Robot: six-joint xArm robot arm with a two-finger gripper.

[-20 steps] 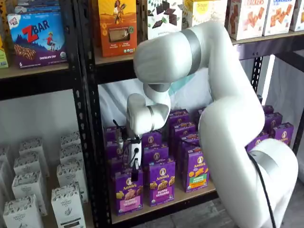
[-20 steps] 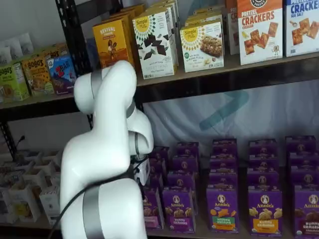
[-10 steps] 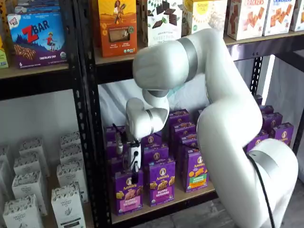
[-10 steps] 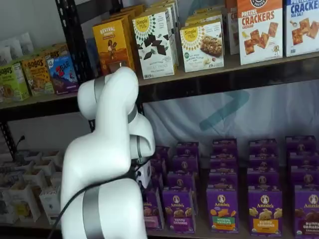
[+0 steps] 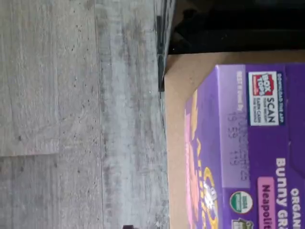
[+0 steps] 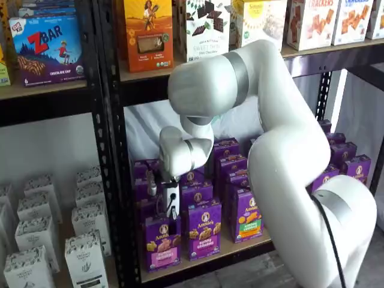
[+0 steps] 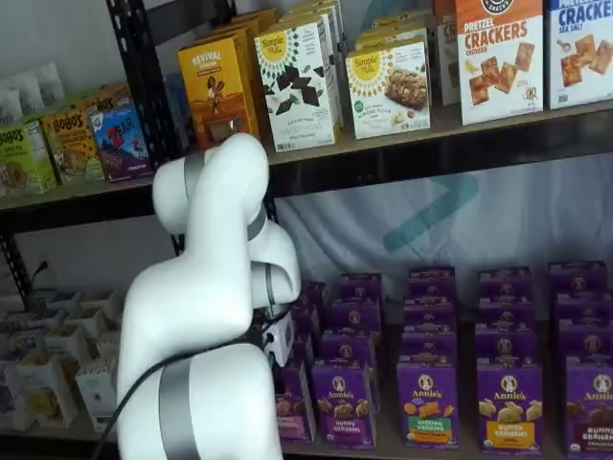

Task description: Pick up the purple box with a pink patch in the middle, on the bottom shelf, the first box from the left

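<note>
The purple box (image 6: 161, 245) with its pink band stands upright at the left end of the bottom shelf (image 6: 235, 247). My gripper (image 6: 171, 226) hangs just over the box's top, its black fingers dark against the carton's upper front. It is open and holds nothing. The wrist view looks straight onto the box's purple top (image 5: 248, 152), with pink print on it, and the tan board (image 5: 178, 143). In a shelf view my arm hides most of the box (image 7: 291, 401), and only the gripper's white body (image 7: 279, 335) shows.
More purple Annie's cartons (image 6: 204, 231) stand close to the right and in rows behind. A black perforated upright (image 6: 117, 198) rises just left of the box. White cartons (image 6: 87, 258) fill the neighbouring bay. Grey floor (image 5: 81, 114) lies below the shelf's edge.
The gripper has sunk a little, closer to the top of the purple box, and the elbow has dropped with it. The box has not moved.
</note>
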